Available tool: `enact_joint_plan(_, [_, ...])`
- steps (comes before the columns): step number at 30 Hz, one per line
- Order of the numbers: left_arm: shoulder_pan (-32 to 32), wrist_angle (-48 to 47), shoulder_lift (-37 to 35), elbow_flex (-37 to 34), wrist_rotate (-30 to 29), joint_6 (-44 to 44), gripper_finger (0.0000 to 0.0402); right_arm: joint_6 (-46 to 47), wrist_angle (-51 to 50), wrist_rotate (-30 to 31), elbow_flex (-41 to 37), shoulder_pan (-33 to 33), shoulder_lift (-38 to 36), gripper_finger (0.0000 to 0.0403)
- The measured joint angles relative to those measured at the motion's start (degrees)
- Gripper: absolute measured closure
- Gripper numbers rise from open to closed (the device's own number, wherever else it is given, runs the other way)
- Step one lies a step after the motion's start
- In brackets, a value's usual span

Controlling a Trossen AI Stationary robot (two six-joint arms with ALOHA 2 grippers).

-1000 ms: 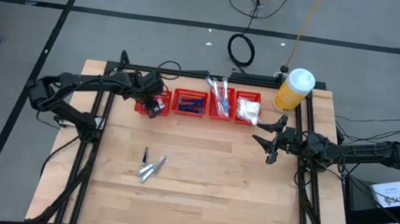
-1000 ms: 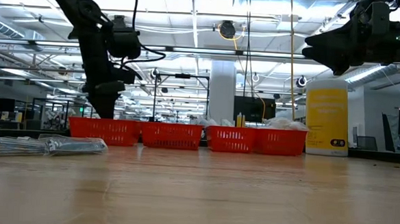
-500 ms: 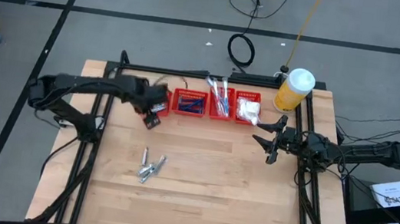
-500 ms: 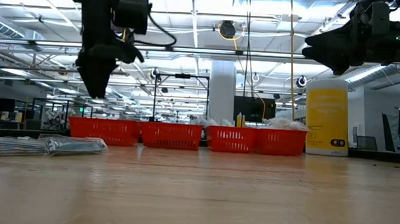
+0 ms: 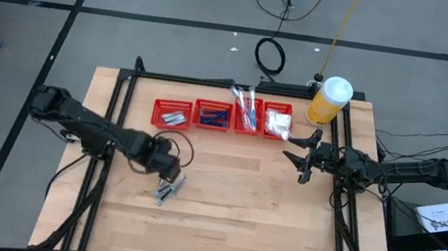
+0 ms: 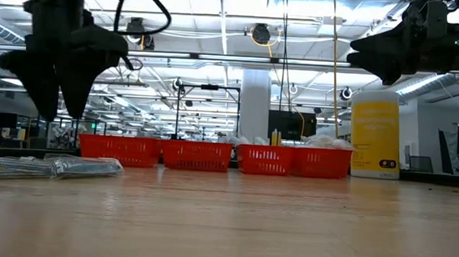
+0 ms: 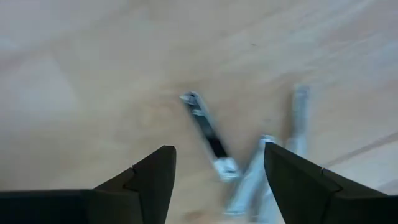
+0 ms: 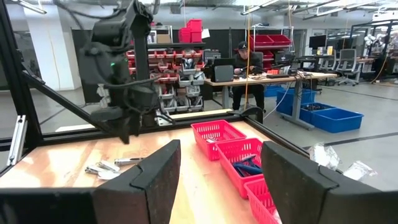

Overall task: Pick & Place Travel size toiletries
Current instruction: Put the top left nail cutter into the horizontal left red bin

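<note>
Short silvery-grey tubes and a slim dark stick lie flat on the wooden table left of centre; they also show in the low view as a flat heap. My left gripper hangs above them pointing down, open and holding nothing, with the tubes seen between its fingers. My right gripper waits open and level over the table's right side. Four red mesh baskets stand in a row at the far edge; the leftmost holds silvery tubes.
A big yellow white-capped bottle stands at the far right corner beside the baskets. A black frame borders the table. Bare wood lies across the table's middle and near side. A person sits at a desk in the room beyond.
My left gripper has swung from over the leftmost basket at the far edge toward the table's near edge and now hangs above the tubes on the wood. It has rolled about its own axis on the way. The leftmost basket now shows uncovered.
</note>
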Motion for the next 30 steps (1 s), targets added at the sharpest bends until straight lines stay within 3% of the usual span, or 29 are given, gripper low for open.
enact_joint_plan(5, [-4.4,7.3,0.0,-3.4,-2.9,-8.7,0.0180,0.5,0.3,0.0,0.0,0.0,0.0,0.0190])
enact_joint_plan(13, [-6.1,8.5,0.0,-7.4,-3.6,-14.9,0.0206,0.7,0.3,-0.1,0.0,0.0,0.0,0.0190])
enact_joint_plan(22, [-6.1,18.6,1.1,-11.7,-3.1,-13.7,0.0206,0.7,0.3,-0.1,0.0,0.0,0.0,0.0190])
enact_joint_plan(30, [-4.4,18.3,7.5,-11.5,2.7,-10.4,0.0209,0.7,0.3,-0.1,0.0,0.0,0.0,0.0190])
